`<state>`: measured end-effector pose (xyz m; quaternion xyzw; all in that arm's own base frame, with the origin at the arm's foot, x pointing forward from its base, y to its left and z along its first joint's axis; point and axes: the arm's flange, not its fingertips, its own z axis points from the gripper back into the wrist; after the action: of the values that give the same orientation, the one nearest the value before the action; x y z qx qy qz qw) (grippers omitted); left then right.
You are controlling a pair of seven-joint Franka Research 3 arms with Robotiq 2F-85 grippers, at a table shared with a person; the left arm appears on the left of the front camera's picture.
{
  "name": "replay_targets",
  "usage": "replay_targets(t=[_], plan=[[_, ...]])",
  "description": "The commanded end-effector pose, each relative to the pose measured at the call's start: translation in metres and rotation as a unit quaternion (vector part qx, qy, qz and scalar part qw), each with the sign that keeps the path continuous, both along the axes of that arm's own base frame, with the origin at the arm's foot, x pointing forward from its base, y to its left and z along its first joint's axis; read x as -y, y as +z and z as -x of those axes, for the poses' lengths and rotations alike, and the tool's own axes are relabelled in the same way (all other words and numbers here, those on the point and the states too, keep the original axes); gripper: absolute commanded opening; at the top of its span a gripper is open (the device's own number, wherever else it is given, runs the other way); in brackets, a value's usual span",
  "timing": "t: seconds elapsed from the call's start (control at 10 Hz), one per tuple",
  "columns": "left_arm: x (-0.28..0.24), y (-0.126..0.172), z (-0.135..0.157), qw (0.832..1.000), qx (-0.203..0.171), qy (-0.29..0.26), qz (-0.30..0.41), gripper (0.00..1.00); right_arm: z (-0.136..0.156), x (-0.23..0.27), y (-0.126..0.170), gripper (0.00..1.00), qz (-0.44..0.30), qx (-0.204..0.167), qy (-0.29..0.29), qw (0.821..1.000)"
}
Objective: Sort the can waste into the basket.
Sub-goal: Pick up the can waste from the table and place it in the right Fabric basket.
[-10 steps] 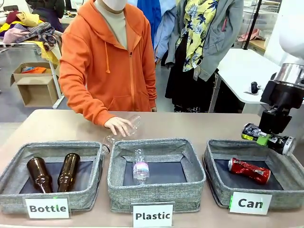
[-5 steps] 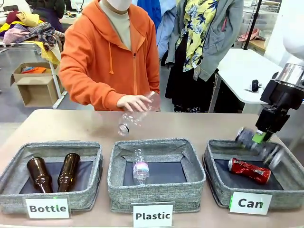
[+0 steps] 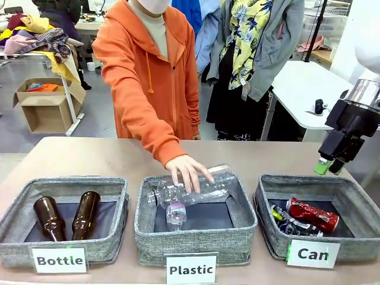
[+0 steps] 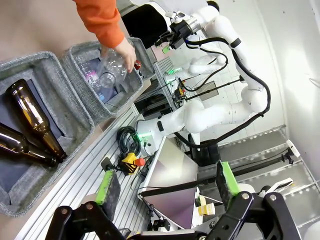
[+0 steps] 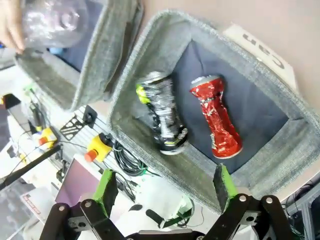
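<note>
Hanging above the far rim of the basket (image 3: 350,196), the right gripper (image 3: 329,166) has its jaws spread and empty. Both cans lie on the floor directly below: red can (image 5: 217,122) and black-and-silver can (image 5: 162,117), side by side, long axes roughly parallel. The left gripper (image 4: 167,192), jaws spread, is well apart. Judged complete for cans; the right arm need only withdraw upward.

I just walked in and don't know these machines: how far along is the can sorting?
It looks done: the red can and the black-and-silver can both lie in the basket labelled "Can". Nothing is in hand: the right gripper hangs open above it, and the left gripper is open too. No cans are visible elsewhere; the person's hand is lowering a clear plastic bottle.
</note>
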<state>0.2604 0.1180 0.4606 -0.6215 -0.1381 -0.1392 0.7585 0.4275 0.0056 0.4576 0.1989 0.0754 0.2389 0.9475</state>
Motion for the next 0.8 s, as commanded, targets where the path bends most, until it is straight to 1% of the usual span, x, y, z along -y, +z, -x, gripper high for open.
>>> replay_targets(t=[0.0, 0.1, 0.2, 0.3, 0.5, 0.6, 0.7], plan=[[-0.001, 0.002, 0.001, 1.0, 0.002, -0.004, 0.005, 1.0, 0.001, 0.006, 0.003, 1.0, -0.075, 0.002, -0.012, 0.997], [-0.001, 0.002, 0.001, 1.0, 0.002, -0.004, 0.005, 1.0, 0.001, 0.011, 0.01, 1.0, -0.177, -0.044, -0.065, 0.981], [-0.001, 0.002, 0.001, 1.0, 0.002, -0.004, 0.005, 1.0, 0.003, 0.02, 0.014, 1.0, -0.292, -0.089, -0.092, 0.948], [-0.001, 0.002, 0.001, 1.0, 0.002, -0.004, 0.005, 1.0, 0.005, 0.031, 0.016, 1.0, -0.403, -0.144, -0.113, 0.897], [-0.001, 0.002, 0.001, 1.0, 0.002, -0.004, 0.005, 1.0, 0.006, 0.051, 0.007, 1.0, -0.516, -0.12, -0.179, 0.829], [-0.001, 0.002, 0.001, 1.0, 0.002, -0.004, 0.005, 1.0, 0.005, 0.057, 0.002, 1.0, -0.538, -0.096, -0.237, 0.803], [-0.001, 0.002, 0.001, 1.0, 0.002, -0.004, 0.005, 1.0, 0.005, 0.061, -0.003, 1.0, -0.549, -0.081, -0.279, 0.784]])
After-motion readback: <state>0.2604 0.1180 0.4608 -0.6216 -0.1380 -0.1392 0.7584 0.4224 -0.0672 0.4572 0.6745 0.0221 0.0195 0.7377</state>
